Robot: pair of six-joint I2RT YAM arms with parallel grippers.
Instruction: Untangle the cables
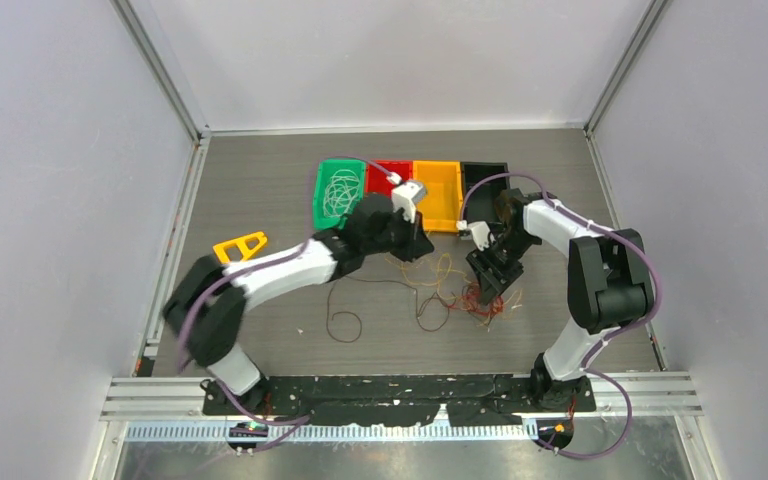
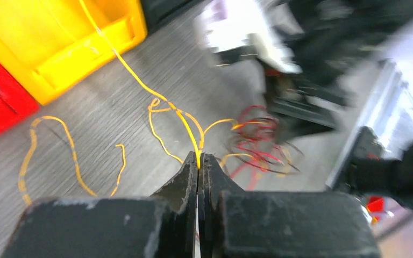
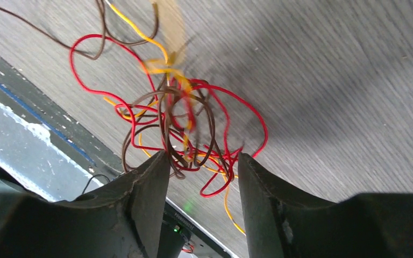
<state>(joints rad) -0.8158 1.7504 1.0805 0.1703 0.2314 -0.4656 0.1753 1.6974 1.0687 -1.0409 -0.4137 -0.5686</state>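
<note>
Yellow cable (image 2: 140,81) in left pincer (image 2: 199,157), right pincer (image 3: 201,161) agape, seemingly above cables (image 3: 140,115)

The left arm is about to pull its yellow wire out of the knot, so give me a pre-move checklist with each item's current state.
1. Left gripper shut on the yellow wire: ok.
2. Right gripper pinning the tangle: not ok, jaws open with the tangle between them.
3. Yellow wire free of the red strands: cannot tell.
4. Grippers apart from each other in the top view: ok.
</note>
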